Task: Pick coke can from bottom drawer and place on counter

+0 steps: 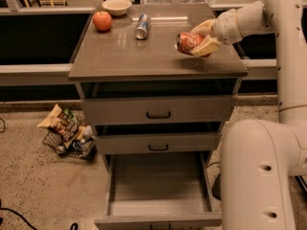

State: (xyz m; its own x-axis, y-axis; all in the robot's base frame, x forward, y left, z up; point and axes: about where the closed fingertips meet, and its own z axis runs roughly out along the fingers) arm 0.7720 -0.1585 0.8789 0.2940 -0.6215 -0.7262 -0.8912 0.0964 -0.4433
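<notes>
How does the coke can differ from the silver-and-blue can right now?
The coke can is red; the silver-and-blue can is silver with blue. The coke can is clamped in the pincer over the counter's right side; the silver-and-blue can lies free on the counter near its back edge. The coke can's length runs left to right; the silver-and-blue can's runs front to back. Both are tipped on their sides.

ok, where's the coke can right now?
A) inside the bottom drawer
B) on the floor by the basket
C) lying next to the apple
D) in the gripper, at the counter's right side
D: the coke can lies sideways, clamped in the gripper over the right part of the counter. The bottom drawer is pulled out with no can in it.
</notes>
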